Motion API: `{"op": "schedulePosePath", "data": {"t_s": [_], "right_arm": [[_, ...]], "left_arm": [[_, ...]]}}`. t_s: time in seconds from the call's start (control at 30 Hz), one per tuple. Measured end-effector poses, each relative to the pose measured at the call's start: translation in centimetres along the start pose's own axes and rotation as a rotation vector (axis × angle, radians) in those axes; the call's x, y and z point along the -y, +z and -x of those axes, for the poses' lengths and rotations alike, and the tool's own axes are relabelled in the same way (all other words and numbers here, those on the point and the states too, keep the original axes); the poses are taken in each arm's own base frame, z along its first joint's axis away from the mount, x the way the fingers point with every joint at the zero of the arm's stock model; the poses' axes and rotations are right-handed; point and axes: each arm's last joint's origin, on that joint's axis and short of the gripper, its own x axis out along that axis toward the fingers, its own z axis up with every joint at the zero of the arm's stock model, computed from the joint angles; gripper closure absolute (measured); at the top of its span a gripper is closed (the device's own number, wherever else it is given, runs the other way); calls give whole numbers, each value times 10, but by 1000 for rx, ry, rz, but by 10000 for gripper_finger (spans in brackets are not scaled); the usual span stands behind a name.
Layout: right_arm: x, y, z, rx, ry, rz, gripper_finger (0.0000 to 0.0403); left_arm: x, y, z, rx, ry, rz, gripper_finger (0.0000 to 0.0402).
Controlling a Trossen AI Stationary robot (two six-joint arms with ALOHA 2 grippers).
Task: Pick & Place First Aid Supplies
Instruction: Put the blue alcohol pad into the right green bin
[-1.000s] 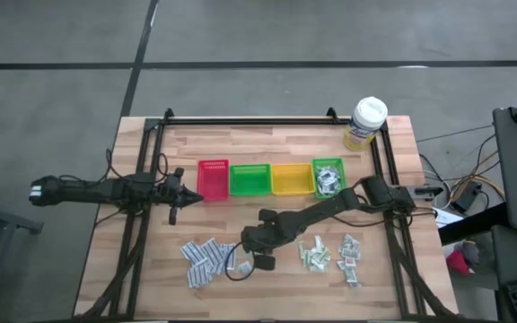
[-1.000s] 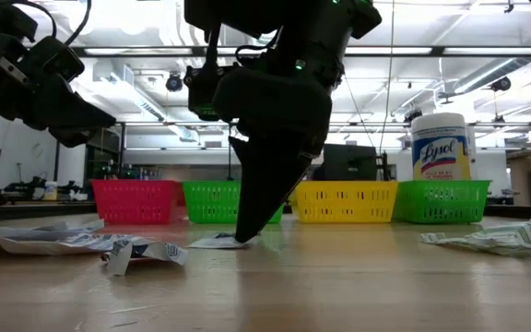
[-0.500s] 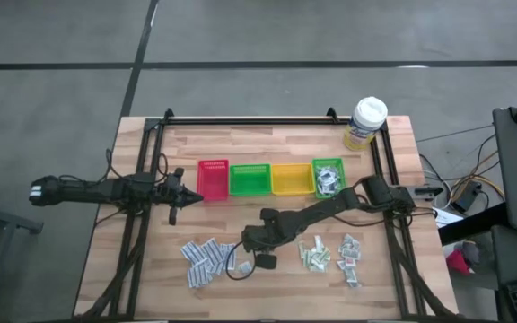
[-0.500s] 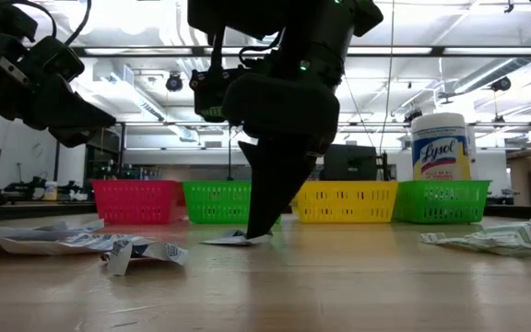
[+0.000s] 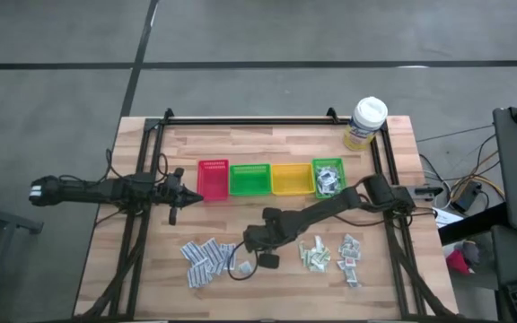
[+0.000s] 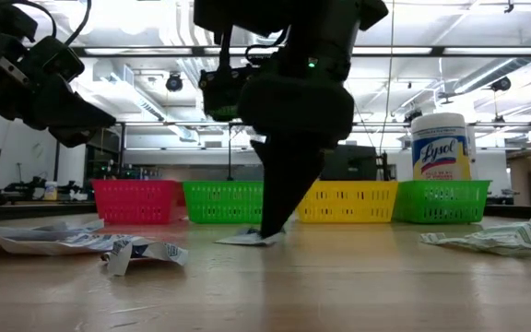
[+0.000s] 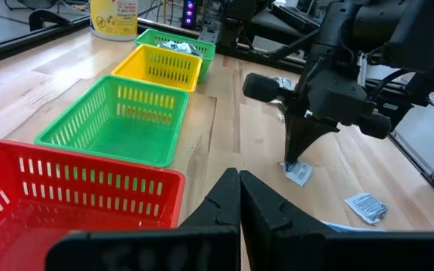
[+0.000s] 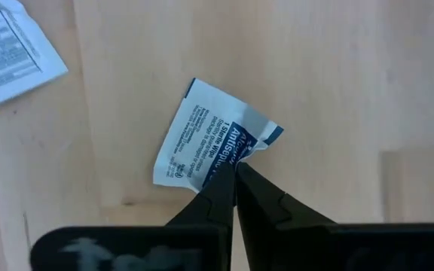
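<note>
My right gripper (image 8: 236, 172) stands at the table's middle, pointing steeply down, shut on a small white-blue sachet (image 8: 199, 139), which also shows in the low view as the sachet (image 6: 250, 238) lying flat on the wood. More first aid supplies lie loose in heaps: white-blue sachets (image 5: 205, 259) on the near left, pale green ones (image 5: 314, 255) and white-red ones (image 5: 349, 254) on the near right. My left gripper (image 5: 176, 192) waits shut above the table's left part, beside the red bin (image 5: 213, 179), and touches nothing. My right gripper pinches the sachet's crumpled edge (image 8: 241, 153) at its blue-printed end between its two fingertips. The fingers come from above, slanting steeply down. The pinched edge is drawn up into a crease, while the rest of the sachet (image 6: 238, 240) lies on the table.
A row of bins stands behind the gripper: red, green (image 5: 249, 179), yellow (image 5: 292, 178) and a second green bin (image 5: 328, 176) holding several sachets. A white-lidded yellow wipes tub (image 5: 364, 124) stands at the far right corner. Black frame rails run along the table's sides.
My right gripper has shut on the sachet's edge and shifted slightly toward the table's right edge. The sachet has slid along the table with it and its pinched edge has crumpled.
</note>
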Motion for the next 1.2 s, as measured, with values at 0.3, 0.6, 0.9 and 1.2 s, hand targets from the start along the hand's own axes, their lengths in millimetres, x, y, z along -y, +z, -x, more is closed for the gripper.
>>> {"op": "schedulePosePath", "data": {"t_s": [0.3,0.6,0.9,1.2], "right_arm": [[5,-1,23,7,-48,-2,394],[18,-13,49,-34,-262,-93,394],[34,-38,77,-170,-494,-334,394],[44,-57,94,-256,-658,-542,394]], "left_arm": [[0,0,0,0,0,3,401],[0,0,0,-3,0,34,401],[0,0,0,-6,-3,51,401],[0,0,0,-6,-3,51,401]]}}
